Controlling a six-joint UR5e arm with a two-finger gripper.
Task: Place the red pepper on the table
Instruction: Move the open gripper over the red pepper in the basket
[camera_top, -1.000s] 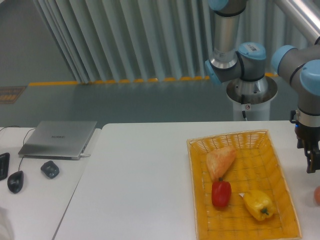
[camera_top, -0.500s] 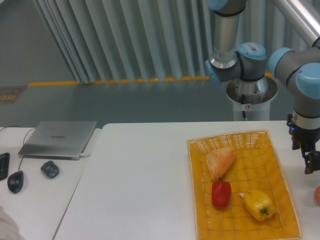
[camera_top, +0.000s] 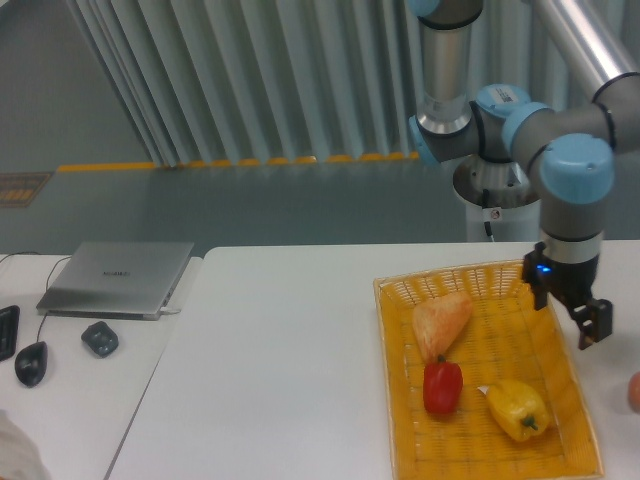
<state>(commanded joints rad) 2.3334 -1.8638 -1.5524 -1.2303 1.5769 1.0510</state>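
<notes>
The red pepper (camera_top: 442, 387) lies in the yellow wicker basket (camera_top: 560, 350) on the white table (camera_top: 270, 360), between a pale orange wedge-shaped food (camera_top: 441, 322) and a yellow pepper (camera_top: 518, 408). My gripper (camera_top: 590, 325) hangs over the basket's right rim, up and to the right of the red pepper and well apart from it. It holds nothing. Its fingers point down and are wide apart, so the jaws are open.
A closed laptop (camera_top: 118, 277), a small dark object (camera_top: 100, 338) and a mouse (camera_top: 31, 362) lie on the adjoining desk at the left. A reddish object (camera_top: 634, 392) shows at the right frame edge on the table. The arm's base (camera_top: 495, 175) stands behind the table.
The gripper has moved left, from beyond the basket's right side to over its right rim. The red pepper and the other foods have not moved.
</notes>
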